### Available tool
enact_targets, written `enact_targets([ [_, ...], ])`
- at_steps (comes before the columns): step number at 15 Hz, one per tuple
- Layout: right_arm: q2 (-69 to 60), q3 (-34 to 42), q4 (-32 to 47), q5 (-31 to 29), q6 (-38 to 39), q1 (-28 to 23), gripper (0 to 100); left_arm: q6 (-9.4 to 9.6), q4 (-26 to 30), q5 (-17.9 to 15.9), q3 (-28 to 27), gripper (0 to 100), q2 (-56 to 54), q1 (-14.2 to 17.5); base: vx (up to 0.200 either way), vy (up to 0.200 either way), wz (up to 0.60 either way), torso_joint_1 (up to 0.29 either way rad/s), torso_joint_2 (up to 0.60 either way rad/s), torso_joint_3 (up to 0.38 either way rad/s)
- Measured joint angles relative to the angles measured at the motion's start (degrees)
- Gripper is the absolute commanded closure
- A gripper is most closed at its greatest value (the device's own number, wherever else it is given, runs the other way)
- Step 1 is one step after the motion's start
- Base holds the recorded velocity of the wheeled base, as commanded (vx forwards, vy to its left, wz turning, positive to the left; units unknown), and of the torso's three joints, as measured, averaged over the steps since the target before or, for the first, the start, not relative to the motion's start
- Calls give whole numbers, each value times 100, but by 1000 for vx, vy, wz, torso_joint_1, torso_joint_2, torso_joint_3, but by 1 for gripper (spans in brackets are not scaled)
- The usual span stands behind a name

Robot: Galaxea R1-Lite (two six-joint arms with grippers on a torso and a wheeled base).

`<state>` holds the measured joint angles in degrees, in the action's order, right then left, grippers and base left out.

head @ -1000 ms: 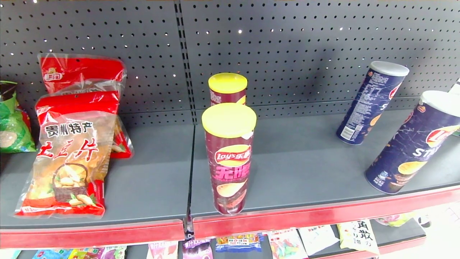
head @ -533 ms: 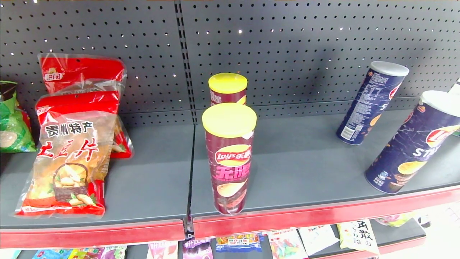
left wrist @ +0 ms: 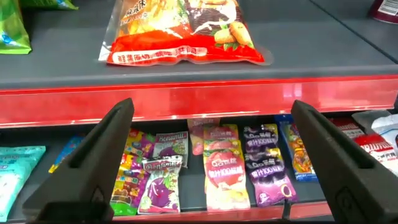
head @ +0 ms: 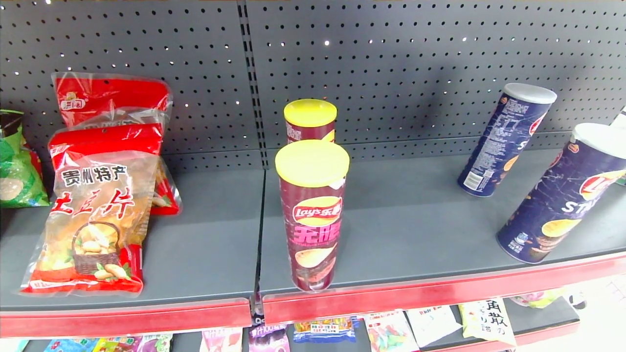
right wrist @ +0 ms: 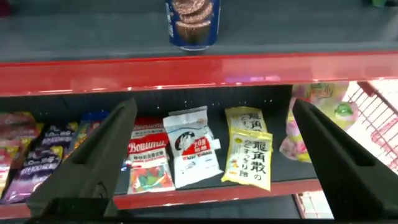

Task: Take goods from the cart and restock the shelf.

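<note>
On the grey shelf [head: 406, 230] stand two maroon chip cans with yellow lids, one at the front [head: 312, 215] and one behind it [head: 310, 120]. Two dark blue chip cans stand at the right, one near the back [head: 505, 140] and one near the front edge [head: 565, 193]. Red snack bags [head: 93, 215] lie at the left. My left gripper [left wrist: 211, 165] is open below the shelf's red lip [left wrist: 199, 99], under the red bag [left wrist: 186, 31]. My right gripper [right wrist: 211, 165] is open too, low in front of the red lip [right wrist: 199, 74] and the blue can [right wrist: 193, 25].
A green bag [head: 17, 171] sits at the far left of the shelf. The lower shelf holds several small candy and snack packets [left wrist: 224, 168] [right wrist: 186, 152]. A red wire cart [right wrist: 373, 118] shows at the right. A perforated grey panel [head: 391, 63] backs the shelf.
</note>
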<state>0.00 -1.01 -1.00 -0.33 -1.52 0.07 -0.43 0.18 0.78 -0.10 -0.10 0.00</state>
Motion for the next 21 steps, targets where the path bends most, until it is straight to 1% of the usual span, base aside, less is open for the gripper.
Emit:
enact_targets([
  [4,0,90,98,33,177,4,0,0,0,-2,0,0,0,0,0,0,0,0,0,0],
  [7,0,101,102,20,137,4,0,0,0,-2,0,0,0,0,0,0,0,0,0,0],
  [15,0,101,107,-35,130,0,0,0,0,-2,0,0,0,0,-200,0,0,5,0,1],
  [19,0,99,110,-38,130,0,0,0,-2,-2,0,0,2,0,0,0,0,0,0,0],
  [21,0,99,111,-38,128,0,0,0,-2,-2,0,0,2,0,0,-200,0,17,7,2],
])
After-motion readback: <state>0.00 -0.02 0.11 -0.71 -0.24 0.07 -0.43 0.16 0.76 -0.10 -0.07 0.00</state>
